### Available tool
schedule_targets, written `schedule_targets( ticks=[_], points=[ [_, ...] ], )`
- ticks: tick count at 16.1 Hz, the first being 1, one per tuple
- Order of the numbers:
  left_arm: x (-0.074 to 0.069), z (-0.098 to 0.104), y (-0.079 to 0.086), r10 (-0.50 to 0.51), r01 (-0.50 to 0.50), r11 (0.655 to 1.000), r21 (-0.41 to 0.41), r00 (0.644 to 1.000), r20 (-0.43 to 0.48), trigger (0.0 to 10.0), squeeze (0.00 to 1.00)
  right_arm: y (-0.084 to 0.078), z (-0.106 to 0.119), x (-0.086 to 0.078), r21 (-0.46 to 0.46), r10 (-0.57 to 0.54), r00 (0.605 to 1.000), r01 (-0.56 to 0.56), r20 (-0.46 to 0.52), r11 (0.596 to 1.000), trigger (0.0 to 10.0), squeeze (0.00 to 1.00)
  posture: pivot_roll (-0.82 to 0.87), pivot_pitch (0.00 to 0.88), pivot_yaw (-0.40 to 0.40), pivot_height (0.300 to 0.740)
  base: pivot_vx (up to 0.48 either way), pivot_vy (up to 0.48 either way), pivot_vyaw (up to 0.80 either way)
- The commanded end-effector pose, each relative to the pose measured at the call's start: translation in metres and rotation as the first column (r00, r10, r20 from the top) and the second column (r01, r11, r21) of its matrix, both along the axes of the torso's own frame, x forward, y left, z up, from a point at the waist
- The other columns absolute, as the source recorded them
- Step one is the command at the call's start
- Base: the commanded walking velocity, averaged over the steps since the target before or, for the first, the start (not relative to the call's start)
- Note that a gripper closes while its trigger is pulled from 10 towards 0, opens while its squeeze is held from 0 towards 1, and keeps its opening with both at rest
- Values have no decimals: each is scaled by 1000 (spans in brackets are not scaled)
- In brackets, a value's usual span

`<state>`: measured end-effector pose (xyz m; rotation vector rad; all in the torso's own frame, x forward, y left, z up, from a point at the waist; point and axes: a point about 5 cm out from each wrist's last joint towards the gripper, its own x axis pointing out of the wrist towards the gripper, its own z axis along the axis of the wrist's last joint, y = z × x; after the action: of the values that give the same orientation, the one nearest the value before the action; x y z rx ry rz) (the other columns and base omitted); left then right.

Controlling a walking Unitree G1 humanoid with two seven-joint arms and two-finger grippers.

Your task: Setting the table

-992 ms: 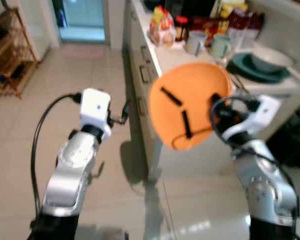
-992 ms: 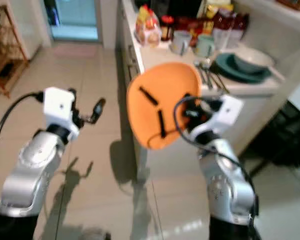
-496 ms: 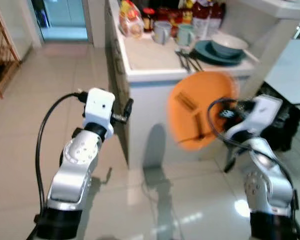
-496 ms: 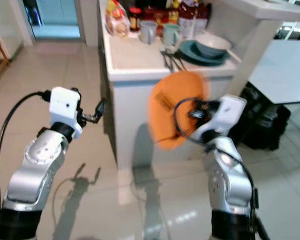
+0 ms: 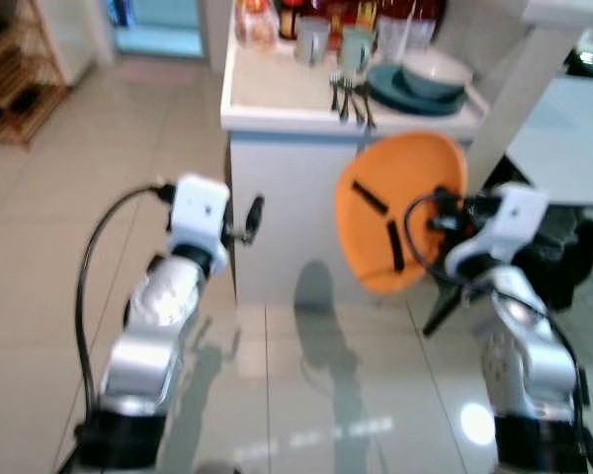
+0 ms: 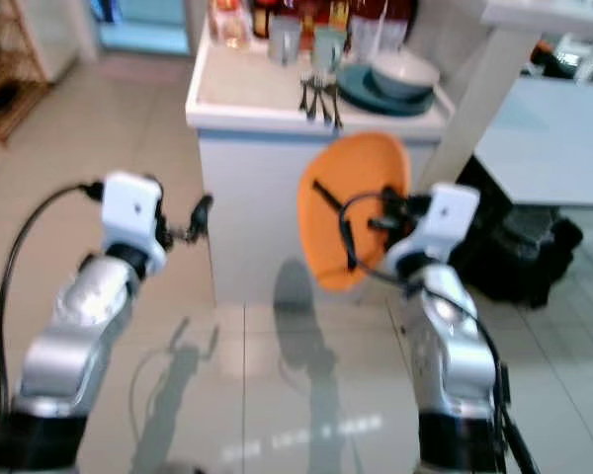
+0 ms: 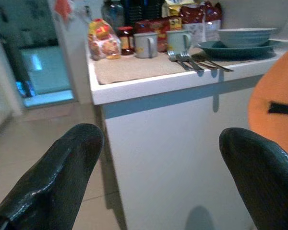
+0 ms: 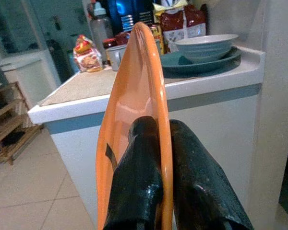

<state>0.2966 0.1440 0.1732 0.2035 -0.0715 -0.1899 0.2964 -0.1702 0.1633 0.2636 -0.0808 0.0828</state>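
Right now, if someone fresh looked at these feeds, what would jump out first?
The orange plate, held on edge in the right gripper, whose fingers pinch its rim in front of the white counter. Next, the counter's near end: a pale bowl on a teal plate, forks and mugs beside them. The left gripper hangs open, holding nothing.

Silver jointed arms, white boxy wrist housings, looping black cables, glossy black fingers [image 7: 53,187]

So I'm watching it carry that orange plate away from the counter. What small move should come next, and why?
Probably keep the right gripper clamped and carry the orange plate toward the white table, since it is held on edge, clear of the counter.
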Motion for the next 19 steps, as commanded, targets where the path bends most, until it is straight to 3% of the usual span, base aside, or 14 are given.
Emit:
schedule_targets(
  ticks=[1,17,19],
  points=[
    [1,3,0,4,-4,1000,5,1000,13,10000,0,4,14,1,-1,22,998,-22,65,1000,10000,0,73,15,-81,740,0,-480,800],
    [2,4,-2,-6,6,1000,7,1000,19,10000,0,-12,14,2,-35,-50,996,53,78,998,10000,0,62,22,-71,740,0,-480,750],
    [2,5,-3,-9,8,1000,4,1000,21,10000,0,-16,11,4,69,-81,996,78,40,995,10000,0,62,22,-71,740,0,-480,0]
  ],
)
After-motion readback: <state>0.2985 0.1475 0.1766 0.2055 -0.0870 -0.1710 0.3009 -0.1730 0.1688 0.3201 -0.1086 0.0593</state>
